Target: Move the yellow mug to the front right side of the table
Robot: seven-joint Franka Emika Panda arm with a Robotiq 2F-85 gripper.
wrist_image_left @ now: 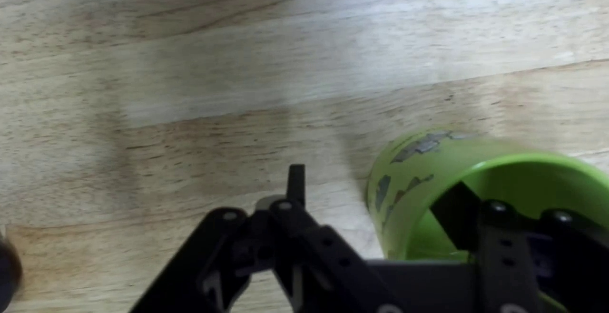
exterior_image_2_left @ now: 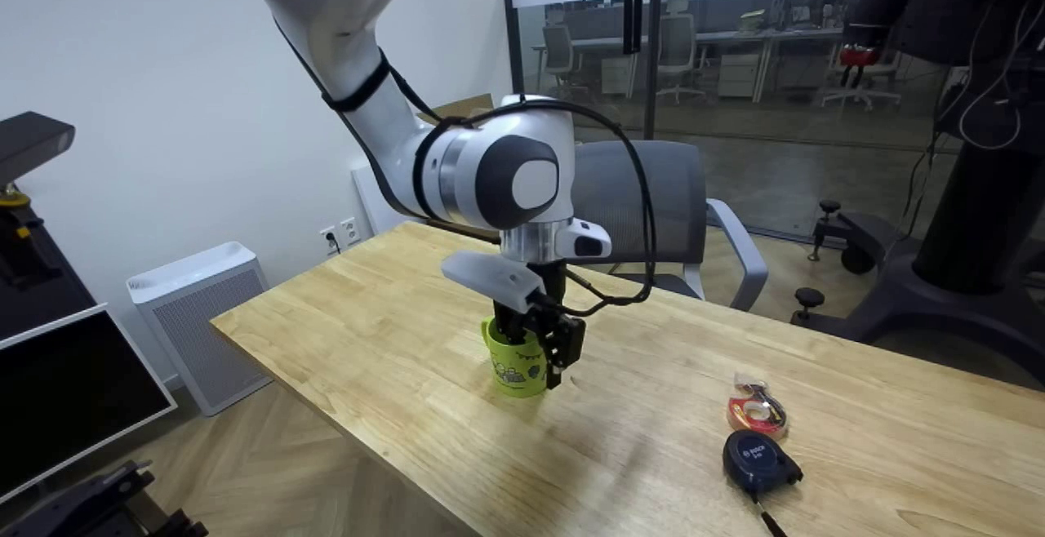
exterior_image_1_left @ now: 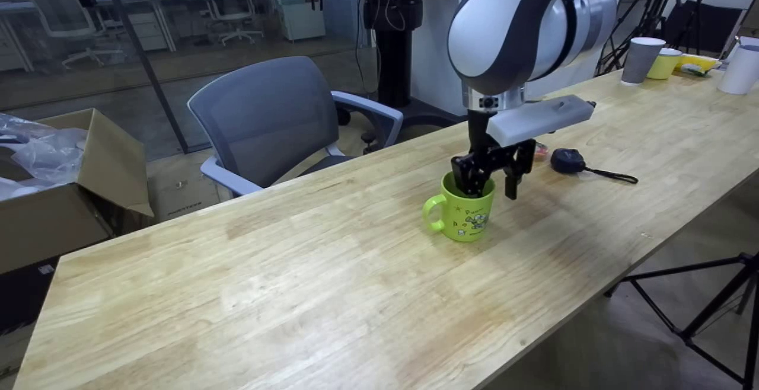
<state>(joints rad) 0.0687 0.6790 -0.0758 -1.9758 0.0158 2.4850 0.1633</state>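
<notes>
Evidently the handle settles the approach: in an exterior view the yellow mug stands upright on the table, its handle on the side opposite the outer finger, so a plain stretch of wall is offered for the grip. The jaws are parted and hold nothing; the inner finger dips into the mouth, and the wrist view shows bare wood between the outer one and the mug. Whether the inner one touches the wall, I cannot tell. I take this straddle as preparation for pinching the wall, which leaves the handle free but could let the mug tilt when lifted. Farther off, a tape measure lies just beside a roll of tape, both well apart from the mug and probably no hindrance. Farthest, a grey cup, a second yellow cup and a white cup stand at the table's far end, likely parked out of the way.
</notes>
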